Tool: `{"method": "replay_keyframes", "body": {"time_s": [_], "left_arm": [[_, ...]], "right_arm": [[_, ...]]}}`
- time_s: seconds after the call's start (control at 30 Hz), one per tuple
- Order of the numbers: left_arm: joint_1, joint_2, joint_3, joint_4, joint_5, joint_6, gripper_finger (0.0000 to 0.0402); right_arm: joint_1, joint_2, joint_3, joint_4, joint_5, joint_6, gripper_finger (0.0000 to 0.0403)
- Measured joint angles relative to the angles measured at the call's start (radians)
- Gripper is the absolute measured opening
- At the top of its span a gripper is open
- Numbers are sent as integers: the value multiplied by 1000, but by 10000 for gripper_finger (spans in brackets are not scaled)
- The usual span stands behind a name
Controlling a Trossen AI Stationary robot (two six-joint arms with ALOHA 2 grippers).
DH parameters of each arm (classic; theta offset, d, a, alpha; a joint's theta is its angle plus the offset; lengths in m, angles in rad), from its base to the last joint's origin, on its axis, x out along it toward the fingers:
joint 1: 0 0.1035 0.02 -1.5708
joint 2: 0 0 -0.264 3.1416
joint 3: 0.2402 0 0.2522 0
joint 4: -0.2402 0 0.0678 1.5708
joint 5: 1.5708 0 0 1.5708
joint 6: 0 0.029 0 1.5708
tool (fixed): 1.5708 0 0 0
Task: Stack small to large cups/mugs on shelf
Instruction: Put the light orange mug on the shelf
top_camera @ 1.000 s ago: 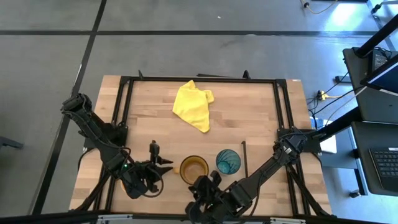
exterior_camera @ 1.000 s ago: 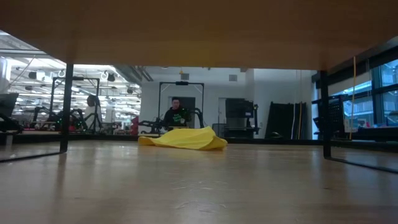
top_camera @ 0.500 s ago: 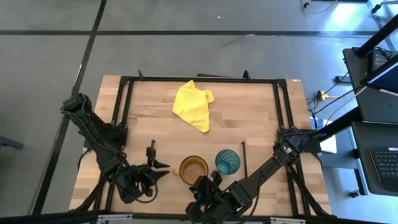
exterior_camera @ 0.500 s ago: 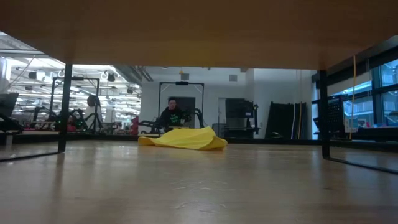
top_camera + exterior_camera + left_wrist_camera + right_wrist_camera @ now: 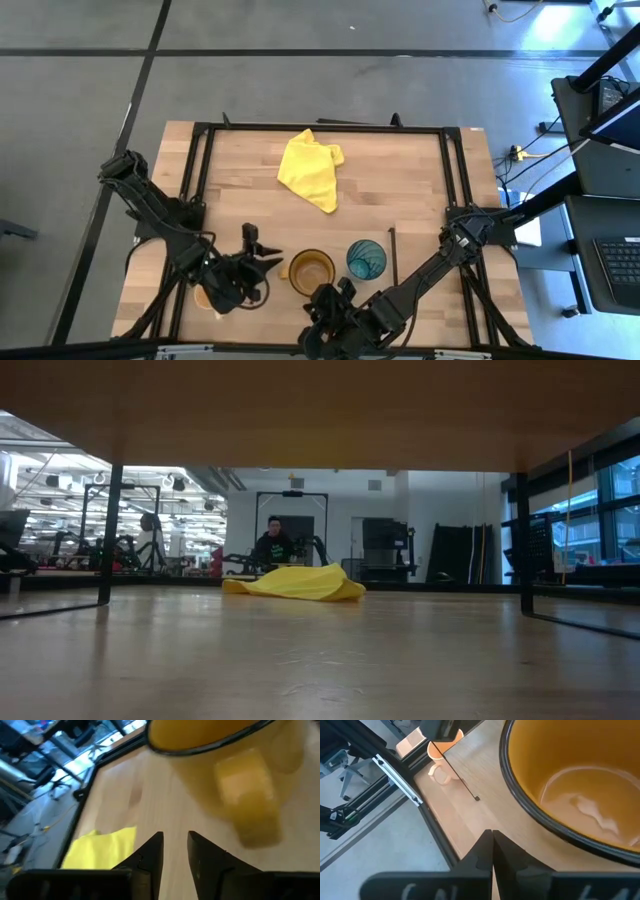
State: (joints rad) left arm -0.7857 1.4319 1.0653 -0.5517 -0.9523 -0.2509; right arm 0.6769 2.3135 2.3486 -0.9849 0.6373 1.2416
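In the lower left of the high view the small pale-orange mug (image 5: 204, 297) stands on the wooden tabletop (image 5: 400, 190), mostly hidden under the left arm; the right wrist view shows it upright, handle outward (image 5: 439, 761). The left gripper (image 5: 262, 262) sits just right of it, aimed toward the amber-brown mug (image 5: 312, 271). In the left wrist view its two fingers (image 5: 150, 854) stand slightly parted with bare wood between them, holding nothing, and the amber mug's handle (image 5: 248, 800) looms just ahead.

Lower centre, the amber-brown mug stands upright and empty. Just right of it is the teal tumbler (image 5: 367, 260), also upright. The right gripper (image 5: 334, 297) hangs just below the amber mug, near the table's front edge; in its wrist view the fingers (image 5: 487, 851) meet at a closed point, gripping nothing, close beside the mug's dark rim (image 5: 520, 795).

Upper centre, the yellow cloth (image 5: 311, 169) lies well apart from the work. The shelf board cannot be made out with confidence; one thin black upright (image 5: 393, 255) stands right of the tumbler.

The step in hand looks like the start of nesting, with all three vessels separate. The next move probably calls for the left gripper to open wider and square up on a mug's rim or handle before lifting.
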Motion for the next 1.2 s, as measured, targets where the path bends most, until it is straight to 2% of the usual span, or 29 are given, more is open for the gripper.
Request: {"method": "replay_keyframes", "body": {"time_s": [0.13,0.43,0.67,0.9,1.03,1.2], "left_arm": [[8,0,0,59,47,54,73],[8,0,0,45,49,79,72],[-12,-18,4,10,46,71,68],[-76,-102,46,8,2,45,76],[-98,-151,46,-43,1,-49,74],[-127,-171,46,-184,-1,-237,73]], "right_arm": [[3,0,0,-16,-5,14,6],[3,0,0,-64,-4,56,6],[4,0,0,27,-3,-49,9],[-2,-22,7,170,12,-214,47],[-6,-54,7,231,77,-336,62],[-6,-104,8,239,146,-450,64]]}}
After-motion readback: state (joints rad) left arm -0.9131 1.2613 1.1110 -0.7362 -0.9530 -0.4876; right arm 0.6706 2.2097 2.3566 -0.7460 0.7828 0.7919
